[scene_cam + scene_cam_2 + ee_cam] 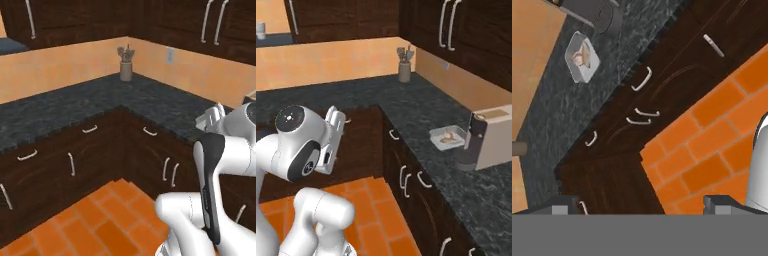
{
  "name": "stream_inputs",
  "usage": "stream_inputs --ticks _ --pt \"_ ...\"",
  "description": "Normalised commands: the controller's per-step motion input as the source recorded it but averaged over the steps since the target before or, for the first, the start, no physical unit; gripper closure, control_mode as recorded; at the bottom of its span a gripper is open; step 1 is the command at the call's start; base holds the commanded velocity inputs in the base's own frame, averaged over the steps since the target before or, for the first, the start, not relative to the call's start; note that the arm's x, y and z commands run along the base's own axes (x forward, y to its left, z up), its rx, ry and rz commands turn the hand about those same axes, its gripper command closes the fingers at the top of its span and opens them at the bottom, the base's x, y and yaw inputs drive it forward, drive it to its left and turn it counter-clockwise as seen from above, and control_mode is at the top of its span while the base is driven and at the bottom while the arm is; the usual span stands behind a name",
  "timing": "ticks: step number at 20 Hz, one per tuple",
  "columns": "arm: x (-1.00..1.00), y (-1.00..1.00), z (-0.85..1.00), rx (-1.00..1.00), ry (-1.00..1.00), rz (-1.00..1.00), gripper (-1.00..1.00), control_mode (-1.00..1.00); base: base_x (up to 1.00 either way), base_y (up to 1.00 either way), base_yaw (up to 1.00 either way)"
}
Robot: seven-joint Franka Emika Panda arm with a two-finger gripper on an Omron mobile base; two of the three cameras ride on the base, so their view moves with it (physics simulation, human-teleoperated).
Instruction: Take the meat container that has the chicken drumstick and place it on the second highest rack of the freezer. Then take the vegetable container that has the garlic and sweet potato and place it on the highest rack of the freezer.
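Since the pincer (639, 207) hangs wide and empty over the orange floor (712, 145), well apart from the counter (426, 115), I judge the task barely begun: no tray is picked up, and both placements in the freezer are left to do.

One shallow white tray (446, 138) sits on the dark speckled counter, just beside a dark-and-beige appliance (488, 137). In the hand view the same tray (581, 59) lies near the counter's back edge, close to the orange wall (529, 60). It holds small tan-orange pieces; too small to tell whether they are the drumstick or the garlic and sweet potato. I cannot say which container this is.

Tray looks light, rigid, low-rimmed; the rim is probably the place to grip, and the contents look loose, so tilting may spill them.

A utensil holder (126, 64) stands in the counter's corner. Dark cabinets (100, 150) run below.

Left, as judged: reach the tray, identify it, grasp it, carry it to the freezer, set it on the proper rack, then repeat for the second container.
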Motion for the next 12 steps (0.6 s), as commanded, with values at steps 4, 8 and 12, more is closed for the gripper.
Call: stream_inputs --ticks 4,8,12 --pt "0.00 0.00 0.00 0.00 0.00 0.00 -1.00 1.00 0.84 0.62 -0.69" --pt "0.00 0.00 0.00 0.00 0.00 0.00 -1.00 1.00 0.73 0.54 -0.73" --pt "0.00 0.00 0.00 0.00 0.00 0.00 -1.00 1.00 0.63 0.50 -0.75"
